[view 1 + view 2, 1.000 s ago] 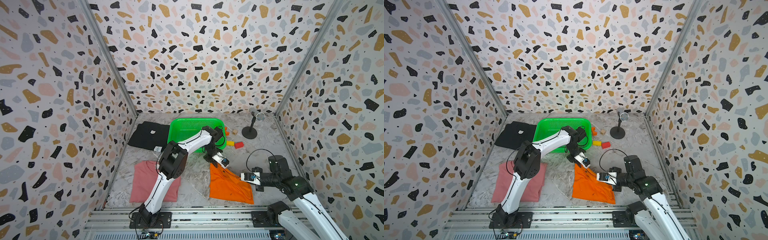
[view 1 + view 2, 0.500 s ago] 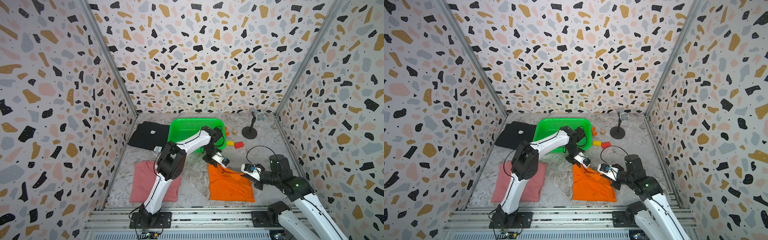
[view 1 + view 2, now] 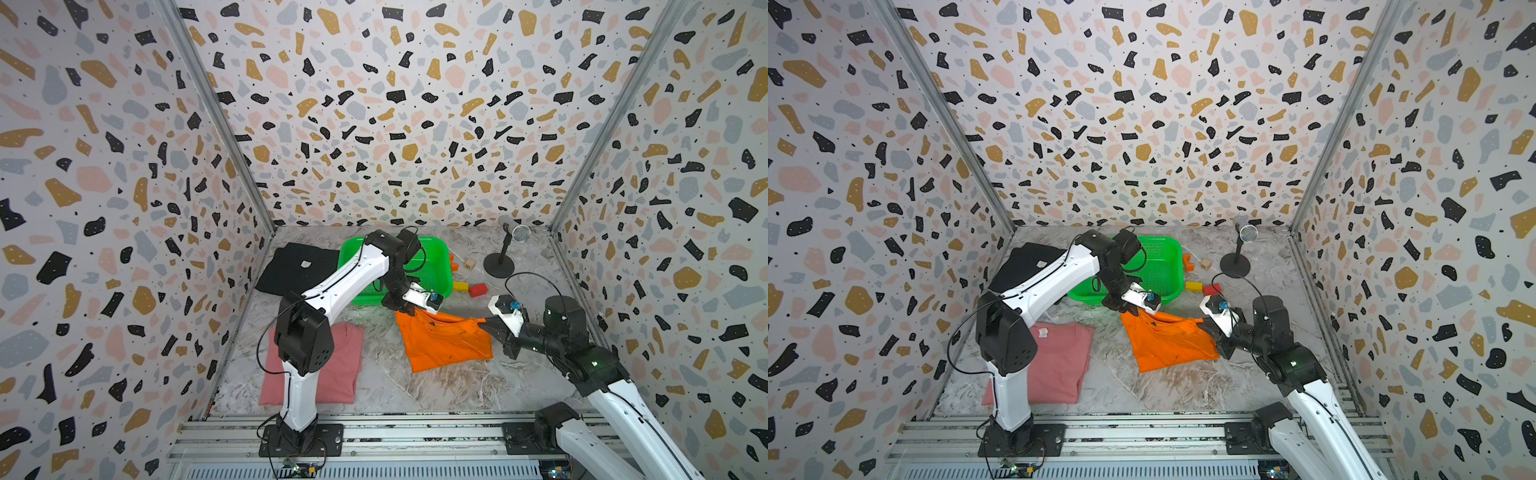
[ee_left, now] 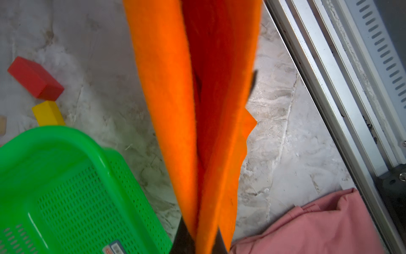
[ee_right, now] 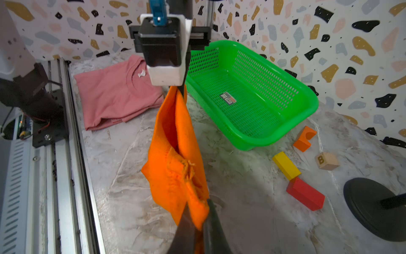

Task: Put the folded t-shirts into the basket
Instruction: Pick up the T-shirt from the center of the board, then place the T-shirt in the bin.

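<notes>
The left gripper [image 3: 405, 309] and right gripper [image 3: 483, 326] each clamp an upper corner of the orange t-shirt [image 3: 444, 343], suspended just beside the basket [image 3: 439, 266], outside it. Hazard: the sagging hem, seemingly dragging on the counter [image 3: 415, 388], catches the basket's wall and unfolds.

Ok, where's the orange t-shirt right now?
In both top views the orange t-shirt is held between the left gripper and right gripper, just short of the green basket, right of the pink t-shirt.
</notes>
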Robot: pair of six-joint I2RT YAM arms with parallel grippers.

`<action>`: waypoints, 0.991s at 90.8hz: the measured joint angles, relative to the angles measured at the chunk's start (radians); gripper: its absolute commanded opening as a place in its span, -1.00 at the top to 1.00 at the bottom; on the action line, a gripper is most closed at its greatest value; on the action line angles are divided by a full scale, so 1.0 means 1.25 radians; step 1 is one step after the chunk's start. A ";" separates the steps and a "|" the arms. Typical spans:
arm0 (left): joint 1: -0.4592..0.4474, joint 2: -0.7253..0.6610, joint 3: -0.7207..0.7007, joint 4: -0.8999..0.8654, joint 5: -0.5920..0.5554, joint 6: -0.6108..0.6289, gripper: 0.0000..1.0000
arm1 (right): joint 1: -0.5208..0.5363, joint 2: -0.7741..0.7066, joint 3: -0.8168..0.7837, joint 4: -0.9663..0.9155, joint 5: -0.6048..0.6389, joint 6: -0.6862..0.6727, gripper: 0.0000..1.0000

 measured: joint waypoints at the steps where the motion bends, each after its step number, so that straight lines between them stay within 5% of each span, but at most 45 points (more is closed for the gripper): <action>1: 0.004 -0.004 0.000 -0.003 -0.001 -0.001 1.00 | 0.001 0.008 0.005 0.009 -0.001 0.006 1.00; 40: 0.157 -0.070 0.142 -0.064 -0.114 -0.077 1.00 | 0.012 0.422 0.217 0.441 -0.037 0.328 1.00; 90: 0.280 -0.002 0.305 -0.020 -0.233 -0.051 1.00 | 0.070 0.712 0.371 0.662 -0.047 0.392 1.00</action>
